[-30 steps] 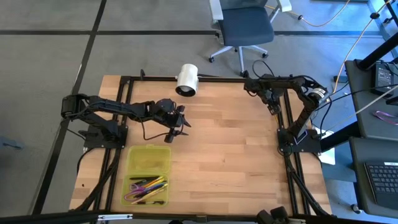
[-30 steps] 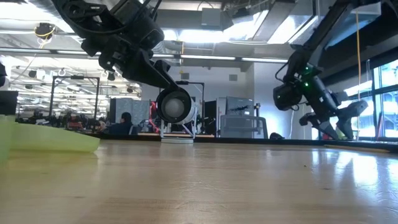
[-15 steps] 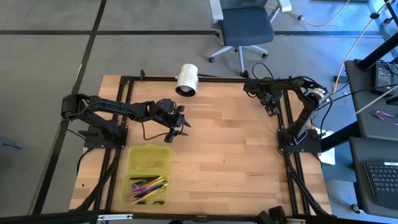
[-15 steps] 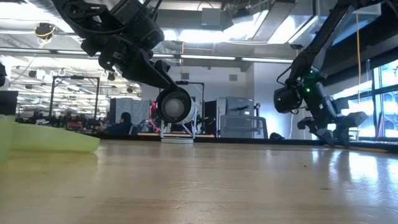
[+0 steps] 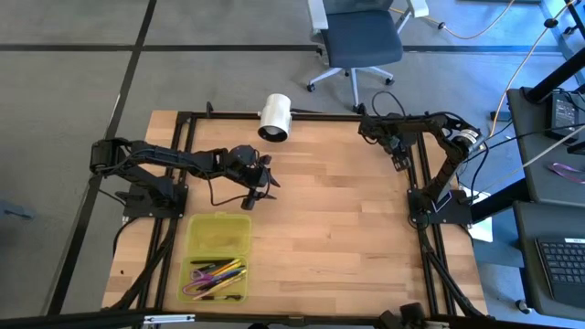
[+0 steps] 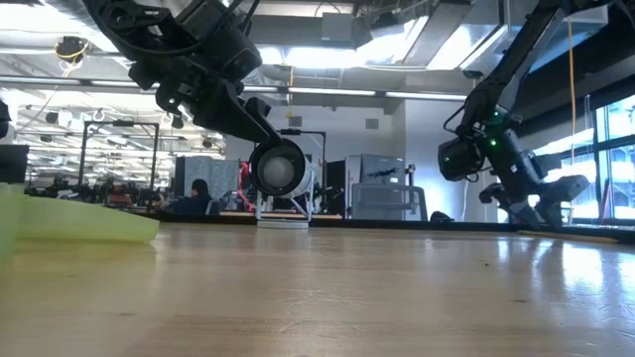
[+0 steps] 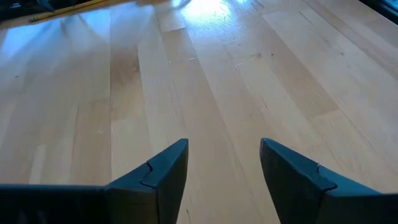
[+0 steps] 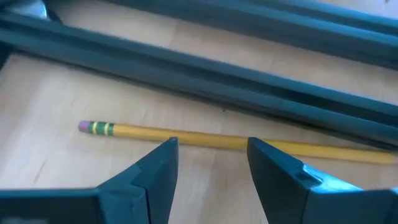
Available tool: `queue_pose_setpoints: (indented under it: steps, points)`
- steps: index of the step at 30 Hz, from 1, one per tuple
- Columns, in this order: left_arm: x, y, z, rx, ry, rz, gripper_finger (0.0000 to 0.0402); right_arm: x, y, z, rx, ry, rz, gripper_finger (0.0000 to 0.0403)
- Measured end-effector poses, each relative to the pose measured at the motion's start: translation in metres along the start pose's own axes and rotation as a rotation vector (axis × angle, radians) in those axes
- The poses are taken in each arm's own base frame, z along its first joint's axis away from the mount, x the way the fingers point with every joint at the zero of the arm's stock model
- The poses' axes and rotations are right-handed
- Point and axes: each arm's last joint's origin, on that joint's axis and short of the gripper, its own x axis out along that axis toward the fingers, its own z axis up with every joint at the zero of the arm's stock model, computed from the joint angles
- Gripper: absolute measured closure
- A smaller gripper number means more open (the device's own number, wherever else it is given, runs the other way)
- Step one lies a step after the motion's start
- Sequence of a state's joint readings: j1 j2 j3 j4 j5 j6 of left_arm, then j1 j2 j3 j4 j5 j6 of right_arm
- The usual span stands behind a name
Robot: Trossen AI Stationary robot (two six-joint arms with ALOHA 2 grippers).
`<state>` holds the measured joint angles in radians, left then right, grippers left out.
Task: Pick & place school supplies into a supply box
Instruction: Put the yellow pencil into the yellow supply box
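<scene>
While lying open near the table's (image 5: 347, 238) front-left corner, holding pens and purple scissors (image 5: 206, 271) in its nearer half: supply box (image 5: 218, 258). Sitting at the far edge beyond the box: white cylinder (image 5: 274, 116). Lying along the dark frame rail (image 8: 205, 68), far right of the box: yellow pencil (image 8: 205, 137). Leaving bare wood wide between box and rail. Hovering just beyond the box, fingers parted, empty: left gripper (image 5: 260, 187). Reaching down over the pencil, fingers apart along its length, gripping nothing: right gripper (image 8: 211, 168).

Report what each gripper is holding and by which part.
Nothing is held. The left gripper hangs open over bare wood. The right gripper is open above a yellow pencil, jaws apart along its length, not yet closed.
</scene>
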<state>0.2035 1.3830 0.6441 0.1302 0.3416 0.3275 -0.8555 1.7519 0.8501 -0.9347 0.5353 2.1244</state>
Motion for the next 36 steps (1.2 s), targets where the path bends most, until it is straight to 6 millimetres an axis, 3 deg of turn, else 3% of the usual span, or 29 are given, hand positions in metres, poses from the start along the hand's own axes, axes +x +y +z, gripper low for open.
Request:
queue_pose_setpoints:
  steps: [8, 36]
  points:
    - [0.0, 0.0, 0.0, 0.0, 0.0, 0.0, 0.0212, -0.0004, -0.0022, 0.0047, -0.006, -0.099, 0.017, 0.0208]
    - [0.0001, -0.0007, -0.0021, -0.008, 0.02, -0.007, 0.0211, 0.0017, -0.0004, -0.002, -0.003, -0.04, 0.026, 0.0208]
